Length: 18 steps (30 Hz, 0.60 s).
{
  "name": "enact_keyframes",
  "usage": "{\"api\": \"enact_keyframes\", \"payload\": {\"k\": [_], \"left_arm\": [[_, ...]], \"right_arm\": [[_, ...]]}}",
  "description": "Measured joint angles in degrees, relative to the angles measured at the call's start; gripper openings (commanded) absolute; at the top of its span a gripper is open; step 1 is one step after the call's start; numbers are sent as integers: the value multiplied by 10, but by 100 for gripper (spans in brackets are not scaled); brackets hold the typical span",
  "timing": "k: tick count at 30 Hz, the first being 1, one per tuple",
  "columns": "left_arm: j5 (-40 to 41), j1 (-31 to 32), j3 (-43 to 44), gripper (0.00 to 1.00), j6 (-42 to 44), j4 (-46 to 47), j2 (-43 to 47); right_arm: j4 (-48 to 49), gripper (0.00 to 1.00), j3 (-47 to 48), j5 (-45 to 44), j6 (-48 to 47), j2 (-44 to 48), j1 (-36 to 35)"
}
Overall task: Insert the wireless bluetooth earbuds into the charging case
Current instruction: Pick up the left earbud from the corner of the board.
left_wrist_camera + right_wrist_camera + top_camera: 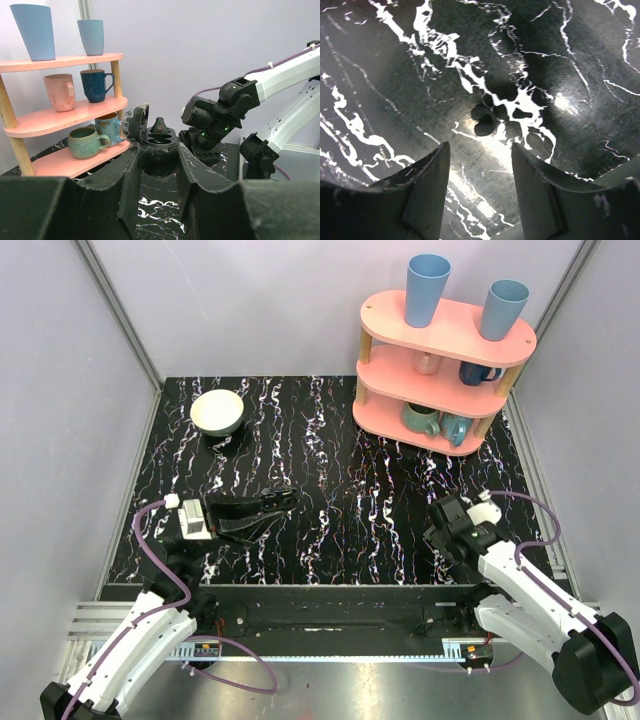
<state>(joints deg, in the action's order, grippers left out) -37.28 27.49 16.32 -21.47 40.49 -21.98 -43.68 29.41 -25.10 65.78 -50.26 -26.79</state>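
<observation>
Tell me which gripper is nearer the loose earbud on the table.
Right. The right gripper points straight down at the earbud, fingers apart. The left gripper is far across the table, shut on the open charging case.

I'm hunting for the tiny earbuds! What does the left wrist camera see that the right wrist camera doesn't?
Only the left wrist view: the left tool pinching the open dark charging case, one earbud sitting inside it, the pink shelf with mugs, and the right arm.

Only the right wrist view: the open right tool above a small dark loose piece, probably the other earbud.

Both: the black marbled table.
</observation>
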Motion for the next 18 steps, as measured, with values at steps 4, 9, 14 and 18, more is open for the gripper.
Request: {"api": "enact_keyframes", "payload": {"k": [4, 9, 14, 18], "left_arm": [[0, 0, 0, 0, 0, 0, 0], [0, 0, 0, 0, 0, 0, 0], [0, 0, 0, 0, 0, 0, 0], [0, 0, 0, 0, 0, 0, -2]], "right_arm": [[7, 55, -24, -26, 22, 3, 0], [23, 44, -26, -42, 32, -2, 2], [41, 42, -31, -43, 36, -5, 15], [54, 42, -42, -43, 39, -2, 23]]}}
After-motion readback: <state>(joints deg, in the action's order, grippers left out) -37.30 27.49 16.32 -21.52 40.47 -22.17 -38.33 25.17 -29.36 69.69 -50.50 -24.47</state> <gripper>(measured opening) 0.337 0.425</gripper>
